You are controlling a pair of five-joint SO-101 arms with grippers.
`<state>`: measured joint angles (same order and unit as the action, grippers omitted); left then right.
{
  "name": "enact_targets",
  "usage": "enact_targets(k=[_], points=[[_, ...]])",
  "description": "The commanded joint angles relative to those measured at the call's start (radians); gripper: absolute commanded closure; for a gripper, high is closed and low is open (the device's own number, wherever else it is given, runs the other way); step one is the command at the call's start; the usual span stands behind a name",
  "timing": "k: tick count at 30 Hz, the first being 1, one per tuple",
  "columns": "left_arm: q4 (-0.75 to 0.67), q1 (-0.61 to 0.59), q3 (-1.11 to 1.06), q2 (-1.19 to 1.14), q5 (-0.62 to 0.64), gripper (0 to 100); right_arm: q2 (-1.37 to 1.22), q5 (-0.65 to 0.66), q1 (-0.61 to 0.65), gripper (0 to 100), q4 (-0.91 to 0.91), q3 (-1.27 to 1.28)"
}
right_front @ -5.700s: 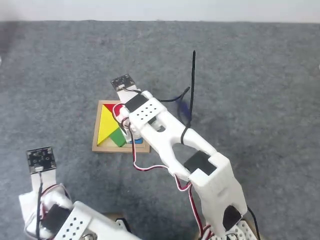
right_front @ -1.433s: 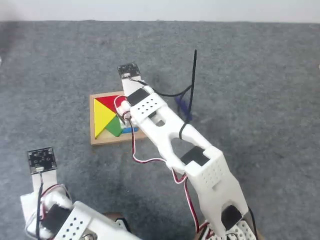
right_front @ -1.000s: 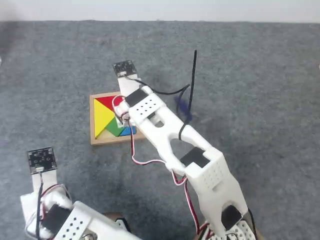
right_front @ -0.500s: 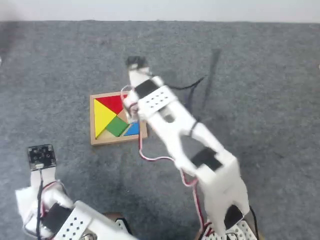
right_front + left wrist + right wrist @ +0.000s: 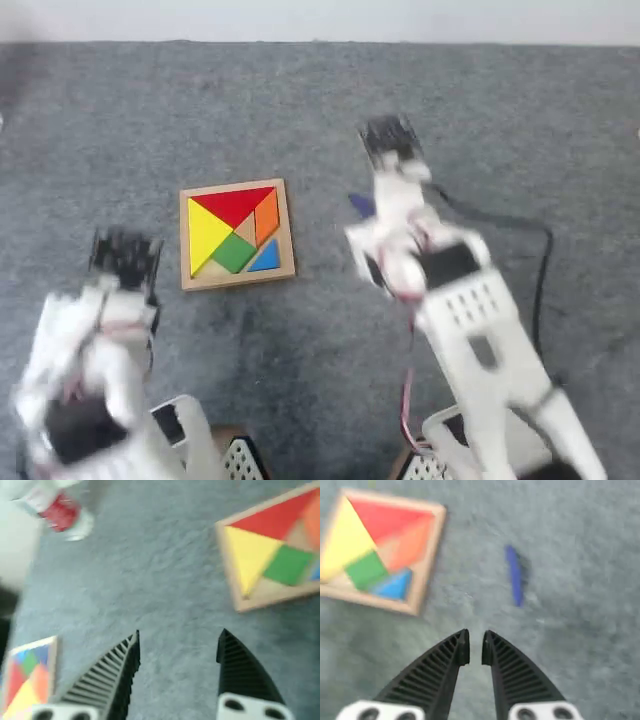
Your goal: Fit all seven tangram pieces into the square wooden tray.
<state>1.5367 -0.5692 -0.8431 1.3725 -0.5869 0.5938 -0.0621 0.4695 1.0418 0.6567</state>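
Nearest us, the left gripper (image 5: pixel 177 645) hangs with its jaws spread wide and nothing between them. Its arm has swung up and forward from the corner where it sat tucked. The right gripper (image 5: pixel 475 652), fingers drawn almost together on nothing, has pulled back to the right off the wooden tray (image 5: pixel 240 281), which we now see uncovered. The tray lies where it lay a second ago. It holds a red triangle (image 5: pixel 234 203), yellow triangle (image 5: pixel 205 233), green square (image 5: pixel 234 252), orange piece (image 5: pixel 266 216) and light blue triangle (image 5: pixel 265 259), with bare wood showing between them. Beyond the right gripper, a dark blue piece (image 5: pixel 514 575) seems to stand on edge on the grey mat (image 5: pixel 200 100), well apart from the tray.
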Motion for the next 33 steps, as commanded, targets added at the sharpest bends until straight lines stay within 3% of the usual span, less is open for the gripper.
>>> enact_targets(k=[1, 3, 6, 11, 17, 27, 33], points=[[0.164, 0.264, 0.355, -0.637, 0.029, 68, 0.286, 0.146, -0.082, 91.7, -0.185, 0.439], [0.172, 0.370, 0.444, -0.827, 0.029, 63, 0.343, 0.153, -0.114, 91.7, -0.186, 0.496], [0.130, 0.485, 0.503, -1.030, 0.031, 63, 0.371, 0.155, -0.142, 91.7, -0.219, 0.568], [-0.043, 0.592, 0.501, -1.209, 0.133, 63, 0.372, 0.155, -0.140, 91.7, -0.325, 0.626], [-0.170, 0.621, 0.503, -1.355, 0.235, 63, 0.372, 0.153, -0.140, 91.9, -0.326, 0.631], [-0.358, 0.618, 0.506, -1.531, 0.382, 72, 0.372, 0.153, -0.140, 92.0, -0.326, 0.632], [-0.384, 0.637, 0.507, -1.536, 0.470, 74, 0.372, 0.152, -0.140, 92.0, -0.326, 0.632]])
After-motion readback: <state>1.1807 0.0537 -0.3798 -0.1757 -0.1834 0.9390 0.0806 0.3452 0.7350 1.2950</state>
